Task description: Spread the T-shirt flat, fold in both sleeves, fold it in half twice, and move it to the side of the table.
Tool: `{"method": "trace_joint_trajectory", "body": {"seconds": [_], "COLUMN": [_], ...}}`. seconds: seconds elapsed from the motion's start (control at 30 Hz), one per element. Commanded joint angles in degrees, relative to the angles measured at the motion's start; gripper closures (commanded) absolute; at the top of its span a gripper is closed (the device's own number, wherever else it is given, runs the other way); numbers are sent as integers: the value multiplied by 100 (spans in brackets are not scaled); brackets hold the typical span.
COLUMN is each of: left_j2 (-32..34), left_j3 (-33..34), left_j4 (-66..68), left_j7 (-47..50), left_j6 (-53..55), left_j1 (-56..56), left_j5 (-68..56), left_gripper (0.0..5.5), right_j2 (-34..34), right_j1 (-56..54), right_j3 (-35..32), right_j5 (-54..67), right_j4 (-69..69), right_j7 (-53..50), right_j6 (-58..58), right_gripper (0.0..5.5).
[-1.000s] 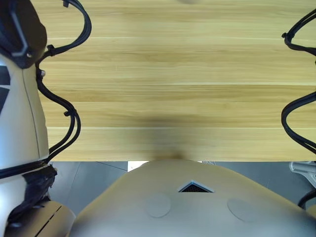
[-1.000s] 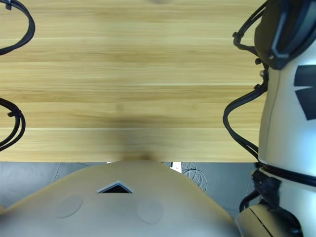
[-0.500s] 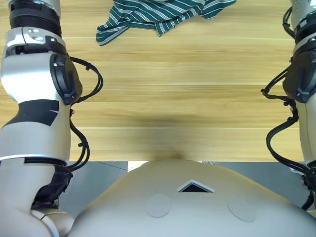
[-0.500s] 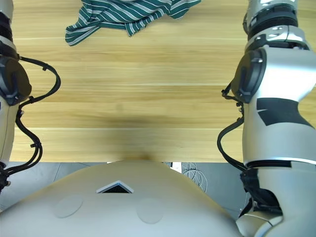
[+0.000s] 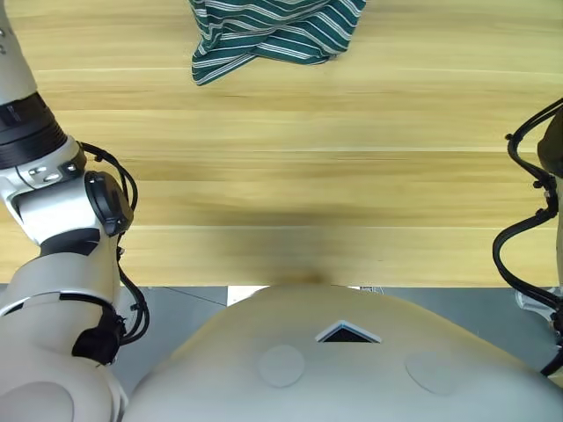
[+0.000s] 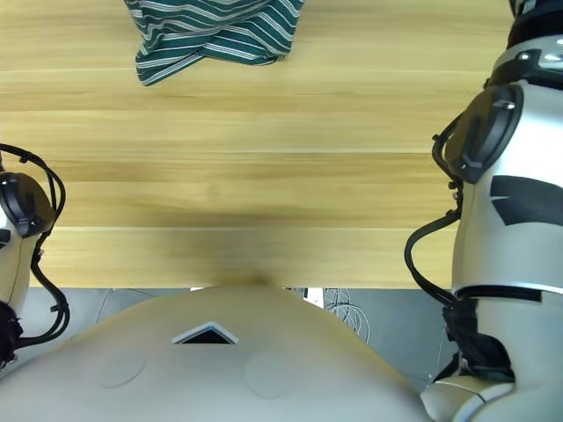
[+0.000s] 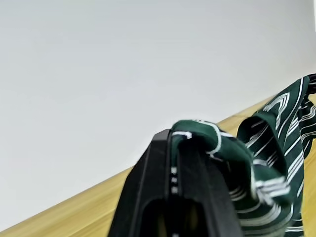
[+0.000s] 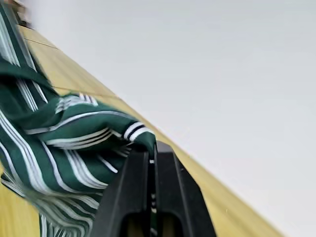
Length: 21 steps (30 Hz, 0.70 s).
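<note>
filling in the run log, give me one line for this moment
T-shirt: bunched, far end of table | left gripper: shut on T-shirt | right gripper: shut on T-shirt | folds: none yet

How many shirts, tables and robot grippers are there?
T-shirt, green with white stripes: 1
table, wooden: 1
grippers: 2, the left gripper and the right gripper
Total: 4

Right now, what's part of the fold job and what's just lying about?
Job: T-shirt; left gripper and right gripper, both shut on it; table.
Lying about: cables on the floor below the table edge.
</note>
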Motion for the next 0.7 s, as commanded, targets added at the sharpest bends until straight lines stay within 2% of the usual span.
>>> {"method": "trace_joint_trajectory", "body": {"seconds": [0.03,0.13,0.23,0.33,0.43,0.53,0.7], "left_j2": [195,230,286,407,692,1110,1514], "left_j3": [390,533,396,437,691,472,-734], "left_j4": [-1138,-2200,-3234,-3965,-4064,-3695,-2261], "left_j7": [101,-60,-510,-1525,-2524,-3321,-3043], "left_j6": [517,870,960,475,-29,-973,-3182], "left_j1": [1040,2364,3892,5342,6117,6735,6925], "left_j5": [-480,-944,-1417,-1831,-2021,-1144,1544], "left_gripper": [549,549,549,549,549,549,549], "right_j2": [-236,-473,-913,-1342,-1590,-1685,-1784], "right_j1": [1315,2824,4250,4840,4995,5248,6080], "right_j3": [174,368,372,164,32,91,240], "right_j5": [296,544,824,1046,1287,1294,1327], "right_j4": [-1686,-3244,-4237,-4044,-3715,-3670,-4193], "right_j7": [257,671,1417,1960,2270,2398,2637], "right_j6": [500,496,-99,-391,-488,-725,-1253], "right_gripper": [550,550,550,550,550,550,550]}}
